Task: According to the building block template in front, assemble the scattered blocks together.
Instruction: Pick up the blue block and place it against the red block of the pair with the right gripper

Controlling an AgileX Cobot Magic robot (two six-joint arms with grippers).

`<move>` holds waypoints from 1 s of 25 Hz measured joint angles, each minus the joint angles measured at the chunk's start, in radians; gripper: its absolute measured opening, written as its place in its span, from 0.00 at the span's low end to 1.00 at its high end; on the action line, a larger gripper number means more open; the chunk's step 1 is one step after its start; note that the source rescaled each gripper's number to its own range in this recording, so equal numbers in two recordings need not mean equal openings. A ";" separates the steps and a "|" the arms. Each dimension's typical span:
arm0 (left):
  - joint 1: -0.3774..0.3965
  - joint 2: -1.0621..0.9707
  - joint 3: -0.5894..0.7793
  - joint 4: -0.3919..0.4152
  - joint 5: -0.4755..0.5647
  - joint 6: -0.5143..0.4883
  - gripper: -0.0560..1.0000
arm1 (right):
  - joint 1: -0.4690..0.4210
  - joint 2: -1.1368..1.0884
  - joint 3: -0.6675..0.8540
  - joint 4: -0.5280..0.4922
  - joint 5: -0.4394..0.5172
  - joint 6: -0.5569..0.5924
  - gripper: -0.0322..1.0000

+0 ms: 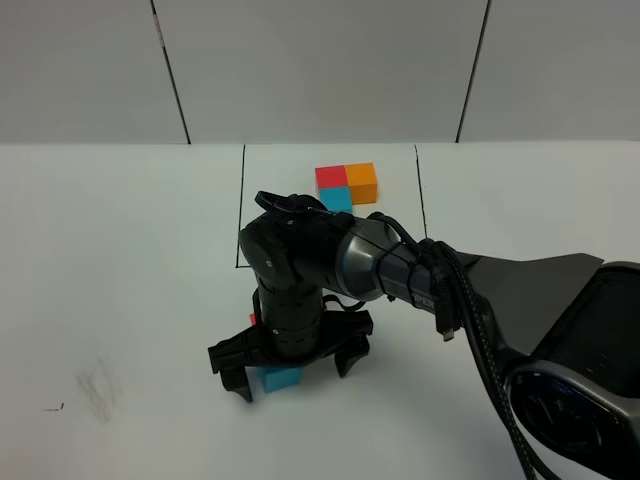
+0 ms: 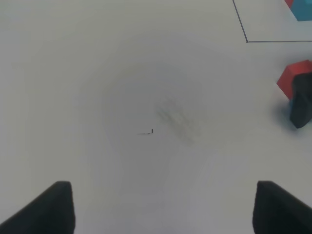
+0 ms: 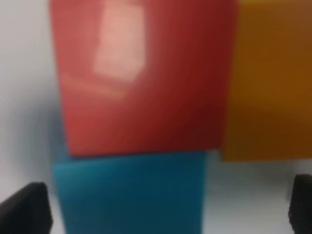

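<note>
You have three blocks (image 3: 146, 117), one red, one orange, one light blue, pressed together under your right gripper (image 1: 292, 368), its jaws spread wide with the blue cube between them. The template (image 1: 345, 185) lies beyond it, inside its black frame. Your left gripper (image 2: 163, 209) hangs open over bare table (image 2: 97, 97). The arm hides some cubes from above.
</note>
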 joint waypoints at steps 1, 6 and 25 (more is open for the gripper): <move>0.000 0.000 0.000 0.000 0.000 0.000 0.80 | 0.000 -0.008 0.000 -0.021 0.020 0.002 1.00; 0.000 0.000 0.000 0.000 0.000 0.000 0.80 | 0.000 -0.087 0.000 -0.083 0.102 0.004 1.00; 0.000 0.000 0.000 0.001 0.000 0.000 0.80 | 0.151 -0.297 0.001 -0.191 0.117 -0.171 0.08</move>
